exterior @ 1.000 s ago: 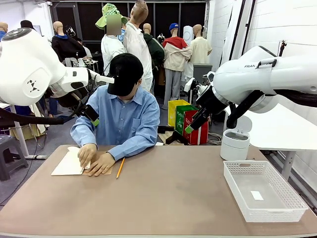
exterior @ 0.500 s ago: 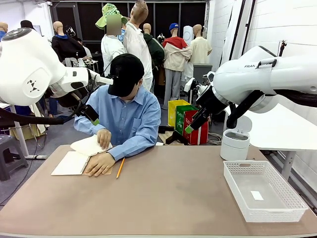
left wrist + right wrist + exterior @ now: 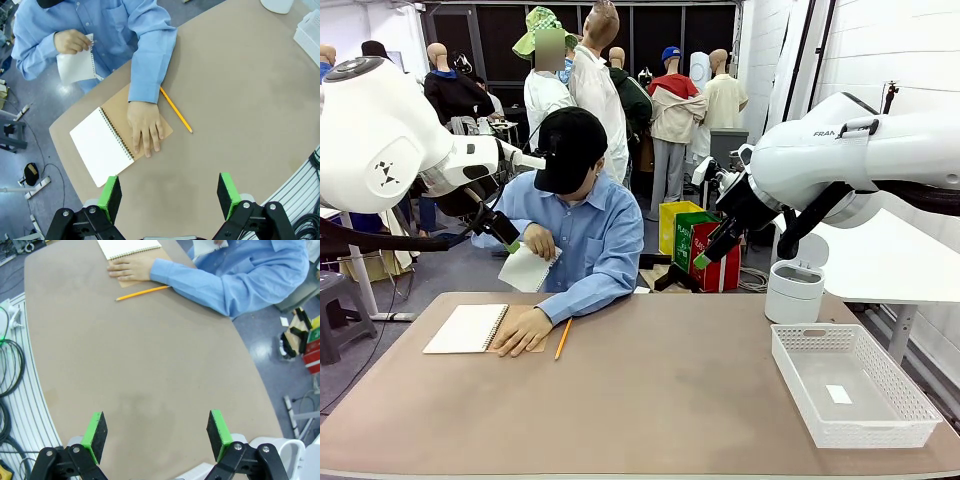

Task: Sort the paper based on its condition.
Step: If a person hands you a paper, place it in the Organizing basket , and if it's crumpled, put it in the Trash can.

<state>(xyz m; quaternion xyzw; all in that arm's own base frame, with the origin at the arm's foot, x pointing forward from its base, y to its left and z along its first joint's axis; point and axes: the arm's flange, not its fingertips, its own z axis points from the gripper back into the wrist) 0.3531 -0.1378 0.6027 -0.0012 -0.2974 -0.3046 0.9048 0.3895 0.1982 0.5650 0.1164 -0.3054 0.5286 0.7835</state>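
The person's hand is holding the paper up in the air, at one o'clock from the open notebook. The left gripper and right gripper are both hovering high, jaws spread wide, gripping nothing. "FRAN" is showing on the right arm.

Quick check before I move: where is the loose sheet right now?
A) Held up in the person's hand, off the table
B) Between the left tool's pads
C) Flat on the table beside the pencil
A: the person's hand holds the loose sheet up in front of the chest, above the open notebook, while the left tool is open with nothing in it.
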